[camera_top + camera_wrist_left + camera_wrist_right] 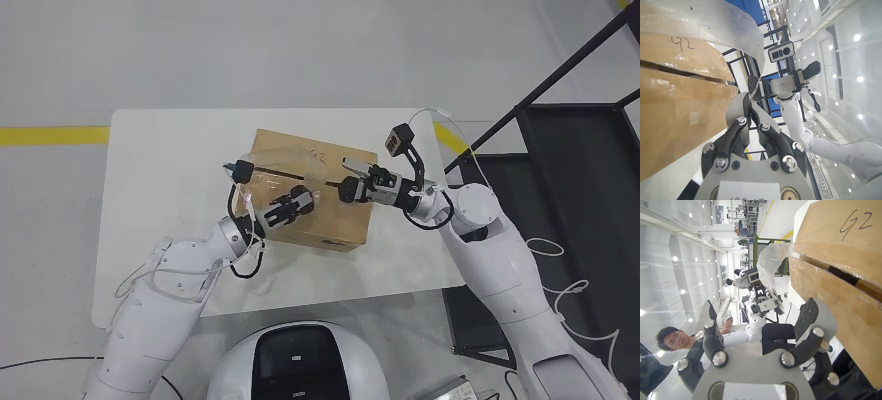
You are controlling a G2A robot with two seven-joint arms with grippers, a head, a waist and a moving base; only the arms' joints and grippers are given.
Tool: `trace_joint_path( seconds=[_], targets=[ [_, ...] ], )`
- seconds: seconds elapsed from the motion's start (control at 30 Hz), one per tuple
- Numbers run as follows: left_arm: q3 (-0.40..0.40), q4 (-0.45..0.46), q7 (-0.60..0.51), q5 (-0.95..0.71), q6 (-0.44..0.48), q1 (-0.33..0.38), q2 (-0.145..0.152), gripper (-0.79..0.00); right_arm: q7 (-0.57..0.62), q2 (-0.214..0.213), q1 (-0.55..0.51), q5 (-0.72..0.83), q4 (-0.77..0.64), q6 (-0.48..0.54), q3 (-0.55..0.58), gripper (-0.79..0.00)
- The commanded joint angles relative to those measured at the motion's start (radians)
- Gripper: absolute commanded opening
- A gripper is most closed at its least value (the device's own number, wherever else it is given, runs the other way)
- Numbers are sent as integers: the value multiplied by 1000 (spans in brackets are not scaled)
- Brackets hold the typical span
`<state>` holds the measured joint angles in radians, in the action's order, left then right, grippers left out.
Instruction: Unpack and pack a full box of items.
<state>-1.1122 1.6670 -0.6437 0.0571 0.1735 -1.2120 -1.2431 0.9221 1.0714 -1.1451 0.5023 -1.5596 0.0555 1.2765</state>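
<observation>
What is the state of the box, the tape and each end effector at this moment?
box: flaps down, narrow gap at the seam.
tape strip: peeled up, one end at the box edge.
left end effector: shut on the tape strip.
right end effector: open, beside the box.

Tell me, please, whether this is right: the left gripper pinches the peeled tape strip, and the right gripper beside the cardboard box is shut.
Not quite: the right wrist view shows the right gripper beside the cardboard box open, fingers spread apart. The left gripper does pinch the peeled tape strip.
</observation>
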Motion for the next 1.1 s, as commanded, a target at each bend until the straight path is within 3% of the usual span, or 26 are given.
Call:
trace_joint_path(
  seconds=[0.0, 0.03, 0.07, 0.13, 0.3, 0.53, 0.57, 0.7, 0.8, 0.97, 1.07],
  targets=[
    [0, 0, 0, 0, 0, 0, 0, -640, 0, 0, 0, 0, 0, 0, 0, 0],
    [0, 0, 0, 0, 0, 0, 0, -646, 0, 0, 0, 0, 0, 0, 0, 0],
    [0, 0, 0, 0, 0, 0, 0, -785, -7, 0, -2, -4, 1, 0, 0, 0],
    [2, 3, 8, 4, 0, -5, 0, -785, -69, -1, -7, -71, -1, 20, 2, 0],
    [11, 8, -7, 9, 2, -10, 1, -785, -109, 4, -2, -55, 17, 59, 6, 0],
    [15, 3, -1, 22, -2, -14, 3, -785, -134, 4, 22, -94, 44, 14, 9, 0],
    [17, 3, -1, 23, -3, -13, 3, -619, -131, 2, 25, -118, 41, 6, 11, 0],
    [49, -4, 2, 14, 22, 10, -4, -419, -60, -11, 24, -202, 15, -3, 29, 0],
    [34, 17, -7, 15, 39, 18, -1, -188, 105, -26, 18, -255, -13, -24, 39, 0],
    [-91, 109, -47, 46, 42, -68, 28, 0, 187, -40, 6, -331, -78, 9, 54, 0],
    [-204, 174, -51, 58, 23, -153, 48, 0, 138, -40, -3, -398, -118, 22, 31, 0]
  ],
)
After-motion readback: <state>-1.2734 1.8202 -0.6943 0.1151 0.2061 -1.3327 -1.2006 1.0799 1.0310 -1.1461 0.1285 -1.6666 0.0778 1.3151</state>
